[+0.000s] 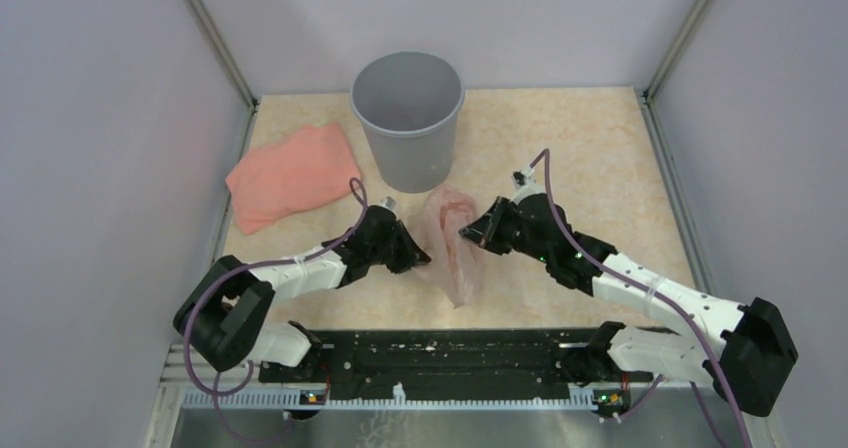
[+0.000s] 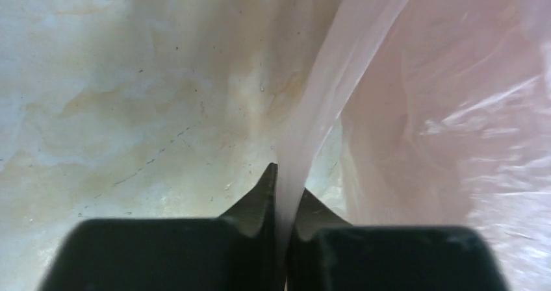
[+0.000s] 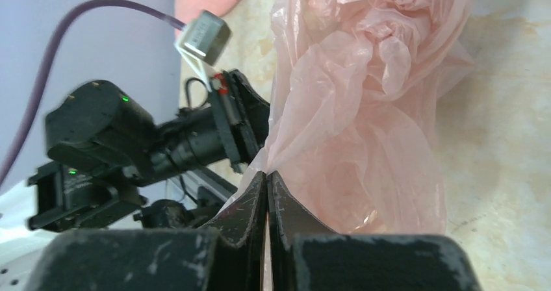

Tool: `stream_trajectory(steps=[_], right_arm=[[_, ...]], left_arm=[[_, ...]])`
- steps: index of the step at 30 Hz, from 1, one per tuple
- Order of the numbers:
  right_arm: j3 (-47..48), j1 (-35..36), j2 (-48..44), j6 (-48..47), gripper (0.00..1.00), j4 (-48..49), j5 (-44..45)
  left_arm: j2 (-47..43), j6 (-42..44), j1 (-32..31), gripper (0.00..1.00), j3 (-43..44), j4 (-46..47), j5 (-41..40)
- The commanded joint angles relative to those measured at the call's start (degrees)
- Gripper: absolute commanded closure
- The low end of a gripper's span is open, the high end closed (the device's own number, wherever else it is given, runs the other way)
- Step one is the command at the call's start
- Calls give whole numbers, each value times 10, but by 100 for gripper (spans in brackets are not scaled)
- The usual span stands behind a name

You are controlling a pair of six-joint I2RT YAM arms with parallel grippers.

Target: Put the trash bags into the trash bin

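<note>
The pale-pink translucent trash bag (image 1: 452, 243) hangs crumpled between my two grippers, just in front of the grey trash bin (image 1: 408, 118). My left gripper (image 1: 422, 259) is shut on the bag's left edge; in the left wrist view a strip of film (image 2: 325, 96) runs up from between the closed jaws (image 2: 286, 184). My right gripper (image 1: 467, 232) is shut on the bag's right edge; in the right wrist view its jaws (image 3: 267, 176) pinch the film, with the bunched bag (image 3: 370, 109) beyond and the left gripper (image 3: 227, 125) opposite. The bin stands upright and looks empty.
A folded salmon-pink cloth (image 1: 292, 175) lies on the table left of the bin. Grey walls close in the table on the left, back and right. A black rail (image 1: 440, 353) runs along the near edge between the arm bases.
</note>
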Motion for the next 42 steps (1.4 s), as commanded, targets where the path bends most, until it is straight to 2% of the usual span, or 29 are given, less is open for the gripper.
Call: stream_trajectory(steps=[1, 6, 8, 12, 14, 20, 26, 30, 34, 39, 42], right_arm=[[17, 6, -12, -51, 100, -50, 20], [20, 27, 50, -137, 100, -119, 31], [28, 45, 73, -156, 88, -133, 51], [69, 72, 89, -181, 54, -174, 96], [98, 80, 82, -192, 48, -190, 124], [175, 95, 92, -214, 50, -216, 176], [173, 103, 171, -214, 52, -98, 121], [156, 103, 245, -190, 62, -32, 104], [104, 103, 289, -155, 68, 13, 118], [71, 103, 304, -144, 67, 7, 161], [72, 103, 302, -148, 63, -15, 186]], left_arm=[[-28, 47, 12, 100, 36, -17, -24], [-64, 136, 13, 100, 67, -113, -32], [-73, 156, 12, 100, 68, -134, -21], [-88, 181, 13, 100, 64, -163, -9], [-97, 188, 13, 100, 63, -174, -5], [-105, 219, 13, 100, 80, -195, 18], [-107, 237, 13, 100, 91, -199, 31], [-123, 238, 12, 100, 103, -210, 35], [-158, 241, 12, 100, 161, -262, 26], [-216, 246, 13, 100, 254, -325, 2], [-241, 249, 13, 100, 285, -343, -24]])
